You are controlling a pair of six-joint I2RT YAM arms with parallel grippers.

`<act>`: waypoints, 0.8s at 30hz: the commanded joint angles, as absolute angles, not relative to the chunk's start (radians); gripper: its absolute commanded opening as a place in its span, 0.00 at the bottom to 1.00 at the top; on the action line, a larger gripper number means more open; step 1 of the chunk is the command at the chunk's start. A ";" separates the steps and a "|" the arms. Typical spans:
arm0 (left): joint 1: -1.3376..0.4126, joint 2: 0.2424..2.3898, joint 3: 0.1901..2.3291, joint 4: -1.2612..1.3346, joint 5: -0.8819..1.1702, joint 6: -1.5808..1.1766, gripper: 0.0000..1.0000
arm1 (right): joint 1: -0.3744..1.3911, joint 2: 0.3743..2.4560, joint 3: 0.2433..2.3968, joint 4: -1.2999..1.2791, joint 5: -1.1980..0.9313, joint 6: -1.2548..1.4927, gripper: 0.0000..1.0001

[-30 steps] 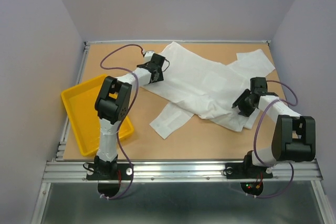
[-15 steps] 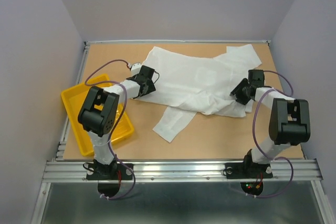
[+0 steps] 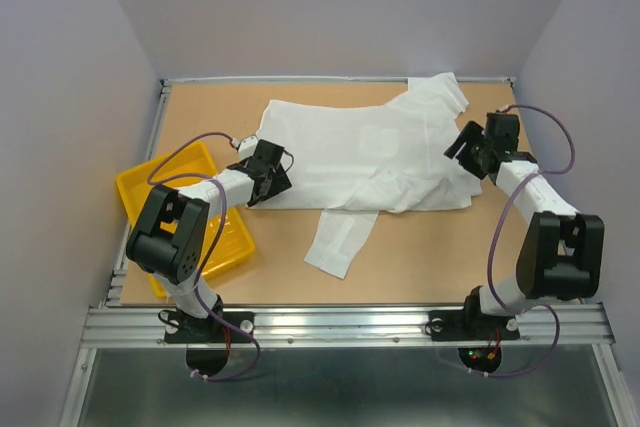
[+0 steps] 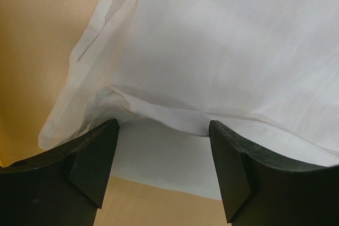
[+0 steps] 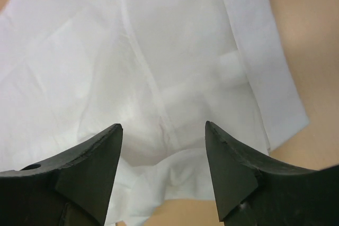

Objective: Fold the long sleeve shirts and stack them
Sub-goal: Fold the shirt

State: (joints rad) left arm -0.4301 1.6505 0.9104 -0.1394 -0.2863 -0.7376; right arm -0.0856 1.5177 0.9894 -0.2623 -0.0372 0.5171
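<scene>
One white long sleeve shirt (image 3: 370, 152) lies spread across the far middle of the table, with a sleeve (image 3: 340, 237) trailing toward the near edge. My left gripper (image 3: 275, 175) sits low at the shirt's left edge. In the left wrist view its jaws (image 4: 163, 130) stand open, and the shirt's hem (image 4: 222, 41) lies slack between the fingertips. My right gripper (image 3: 468, 147) is at the shirt's right edge. Its jaws (image 5: 162, 130) are open over a rumpled fold of the cloth (image 5: 132, 51), gripping nothing.
A yellow tray (image 3: 140, 209) sits at the table's left near corner, partly under the left arm. Bare brown tabletop (image 3: 430, 257) shows in front of the shirt. Grey walls close in the table on three sides.
The shirt has been drawn leftward and now lies flatter. The left gripper pulled toward the near left, the right gripper swung to the far right, and the right jaws have widened off the cloth.
</scene>
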 commanded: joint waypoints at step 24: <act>-0.390 1.778 1.028 -0.170 -0.301 -0.686 0.83 | -0.322 1.479 0.557 -0.147 0.017 0.715 0.28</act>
